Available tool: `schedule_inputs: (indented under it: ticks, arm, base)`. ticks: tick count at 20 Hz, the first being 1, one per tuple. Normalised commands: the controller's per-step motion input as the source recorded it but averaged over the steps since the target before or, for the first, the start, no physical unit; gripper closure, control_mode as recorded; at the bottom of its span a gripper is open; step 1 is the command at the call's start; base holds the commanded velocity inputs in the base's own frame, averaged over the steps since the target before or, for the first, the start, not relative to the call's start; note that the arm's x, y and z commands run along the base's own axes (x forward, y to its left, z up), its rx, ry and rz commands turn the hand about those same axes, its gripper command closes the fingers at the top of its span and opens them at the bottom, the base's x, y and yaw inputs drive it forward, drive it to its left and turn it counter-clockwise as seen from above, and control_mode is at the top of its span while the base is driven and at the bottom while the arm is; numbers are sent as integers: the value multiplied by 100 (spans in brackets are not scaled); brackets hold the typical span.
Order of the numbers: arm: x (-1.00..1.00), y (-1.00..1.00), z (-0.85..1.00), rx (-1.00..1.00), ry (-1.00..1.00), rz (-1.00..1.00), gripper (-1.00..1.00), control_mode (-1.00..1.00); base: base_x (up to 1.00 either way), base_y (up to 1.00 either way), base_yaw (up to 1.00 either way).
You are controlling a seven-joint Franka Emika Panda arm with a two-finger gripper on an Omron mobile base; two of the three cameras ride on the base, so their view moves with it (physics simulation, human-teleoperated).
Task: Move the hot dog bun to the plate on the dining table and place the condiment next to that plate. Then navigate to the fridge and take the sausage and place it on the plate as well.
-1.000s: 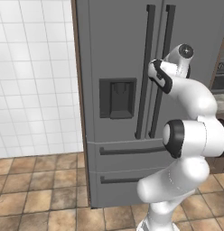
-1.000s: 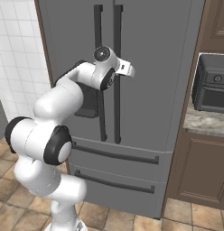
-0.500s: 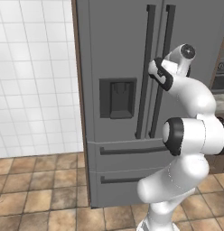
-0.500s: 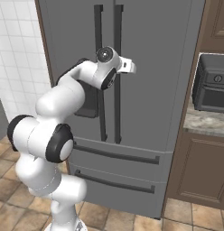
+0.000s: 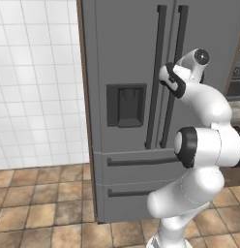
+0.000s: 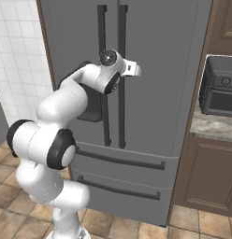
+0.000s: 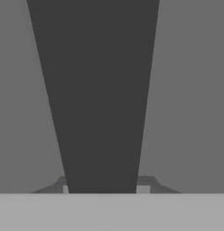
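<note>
The fridge [image 6: 155, 93] stands shut just ahead of the gripper [image 6: 133, 70], so the sausage, presumably inside, can't be seen. The jaws have clamped shut on the right door handle [image 7: 98, 90] — a second ago they stood wide open around it. If the arm pulls straight back rather than along the door's arc, the fingers could slip off, though the hand view is too close to judge the hold.
</note>
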Motion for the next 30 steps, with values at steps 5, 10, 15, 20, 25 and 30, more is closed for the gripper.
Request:
schedule_inputs:
  ticks: [5,10,15,20,25,30]
  arm:
    - [-72,-21,-2,0,0,-3,100,-100]
    - [-98,-52,2,0,0,-1,100,-100]
    - [-94,-73,18,0,0,-3,100,-100]
    - [-83,-71,20,0,0,-2,100,-100]
    - [-50,-39,9,0,0,-3,-100,-100]
    - [-61,3,1,-6,0,0,-100,-100]
  base:
    - [0,0,0]
    - [0,0,0]
    - [0,0,0]
    - [0,0,0]
    - [0,0,0]
    - [0,0,0]
